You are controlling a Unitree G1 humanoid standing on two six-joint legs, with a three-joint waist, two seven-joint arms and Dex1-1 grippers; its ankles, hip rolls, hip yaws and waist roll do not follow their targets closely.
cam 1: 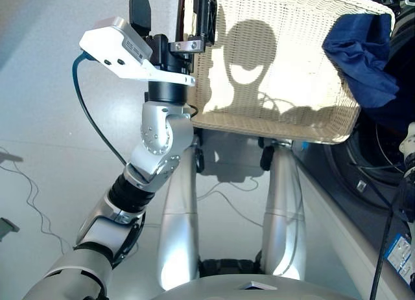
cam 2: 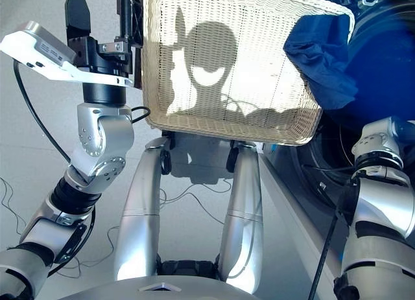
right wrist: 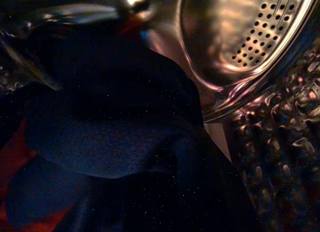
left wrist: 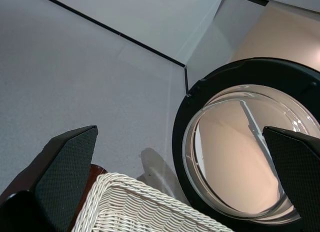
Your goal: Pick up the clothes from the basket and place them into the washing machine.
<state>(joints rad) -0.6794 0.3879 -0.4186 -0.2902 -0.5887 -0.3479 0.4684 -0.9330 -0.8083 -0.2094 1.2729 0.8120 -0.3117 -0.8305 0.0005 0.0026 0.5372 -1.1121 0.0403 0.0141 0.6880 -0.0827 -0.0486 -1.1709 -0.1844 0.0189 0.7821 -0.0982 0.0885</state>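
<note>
I saw no legible writing anywhere. My left gripper [left wrist: 175,182] was spread wide beside the wicker basket [cam 1: 259,67], facing the porthole door [left wrist: 240,152]. The navy garment [right wrist: 110,142] draped from the basket rim into the washing machine drum [right wrist: 240,36]; the right gripper's state I couldn't tell.

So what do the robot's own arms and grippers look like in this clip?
The left arm is built of silver-grey metallic segments with black ribbed joints and a row of small screws around one joint. A white flat camera housing sits at its wrist, with a dark cable looping down from it. The left gripper has two black, finely textured wedge-shaped fingers. The right arm has the same silver segments with black bands and a black cable alongside.
</note>
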